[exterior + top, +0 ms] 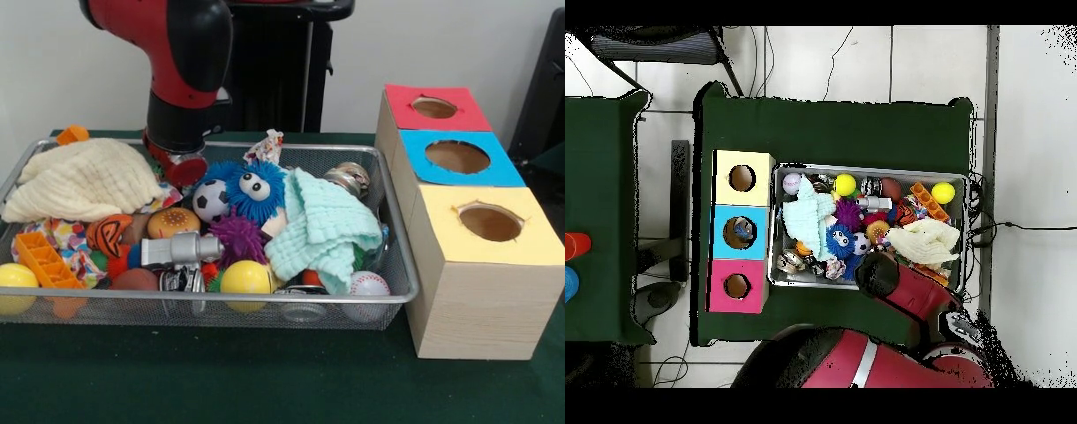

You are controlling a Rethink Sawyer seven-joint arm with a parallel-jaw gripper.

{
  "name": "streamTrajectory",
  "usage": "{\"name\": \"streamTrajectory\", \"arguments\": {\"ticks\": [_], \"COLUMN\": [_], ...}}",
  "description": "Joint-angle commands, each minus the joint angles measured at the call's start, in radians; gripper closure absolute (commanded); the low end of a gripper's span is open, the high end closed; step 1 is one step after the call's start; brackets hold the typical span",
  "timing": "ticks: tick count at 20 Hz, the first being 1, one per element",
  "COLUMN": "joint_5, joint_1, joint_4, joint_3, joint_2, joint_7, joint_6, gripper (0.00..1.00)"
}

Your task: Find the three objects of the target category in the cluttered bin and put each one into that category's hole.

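You see the green table (265, 380) with bare cloth along its near edge and around the bin (399, 265), which fills the table's left and middle. The bin is crowded rim to rim: a cream cloth (84, 181) at the far left corner, a mint cloth (322, 230) right of centre, a blue fuzzy toy (256, 190) between them, and balls along the near rim. There is little open room inside.

The arm (181, 62) descends at the bin's far rim, beside the cream cloth; you cannot tell the gripper's state, as it is hidden.

The red-topped hole (433, 108) sits at the far end of the box row (468, 300), facing up, unobstructed.

A clear creased piece (378, 252) may lie at the bin's right end beneath the mint cloth; its axis is unreadable.
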Motion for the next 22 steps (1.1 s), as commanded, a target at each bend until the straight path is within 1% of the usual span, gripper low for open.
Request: {"name": "streamTrajectory", "arguments": {"ticks": [1, 3, 6, 8, 10, 20, 22], "joint_5": [-0.057, -0.064, -0.073, -0.087, -0.096, -0.129, -0.134], "joint_1": [0.008, -0.003, -0.016, -0.027, -0.033, -0.064, -0.067], "joint_4": [0.045, 0.052, 0.062, 0.061, 0.061, 0.075, 0.084], "joint_3": [0.186, 0.194, 0.203, 0.207, 0.205, 0.213, 0.212], "joint_2": [0.046, 0.025, 0.018, 0.018, 0.007, -0.052, -0.086], "joint_7": [0.037, 0.031, 0.036, 0.038, 0.035, 0.026, 0.019], "joint_6": [0.035, 0.047, 0.03, -0.003, -0.001, 0.049, 0.079], "gripper": [0.0, 0.0, 0.0, 0.0, 0.0, 0.0, 0.0]}}
